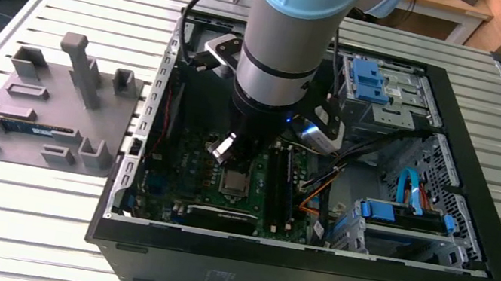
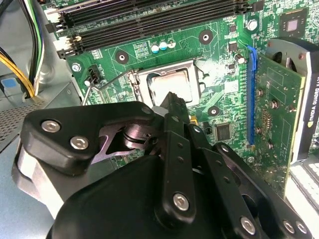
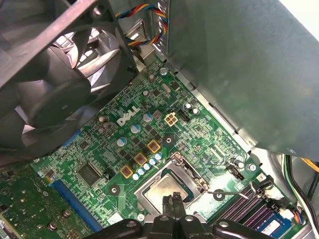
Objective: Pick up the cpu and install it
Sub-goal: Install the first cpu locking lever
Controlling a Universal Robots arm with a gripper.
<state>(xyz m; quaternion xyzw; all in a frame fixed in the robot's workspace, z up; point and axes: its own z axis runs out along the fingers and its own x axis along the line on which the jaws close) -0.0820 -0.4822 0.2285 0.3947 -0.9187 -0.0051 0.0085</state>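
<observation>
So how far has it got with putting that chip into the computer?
Most of it looks done. The cpu already lies in the socket on the motherboard. The gripper hangs just above it, fingertips together and holding nothing. The socket's metal frame is down around the chip, but its lever is still open, so it isn't clamped yet.

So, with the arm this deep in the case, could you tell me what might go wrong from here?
The gripper hangs right over the cpu in its socket; a skewed press might harm it. The socket lever sticks out beside it and could snag. The graphics card stands close to the gripper's linkage.
</observation>
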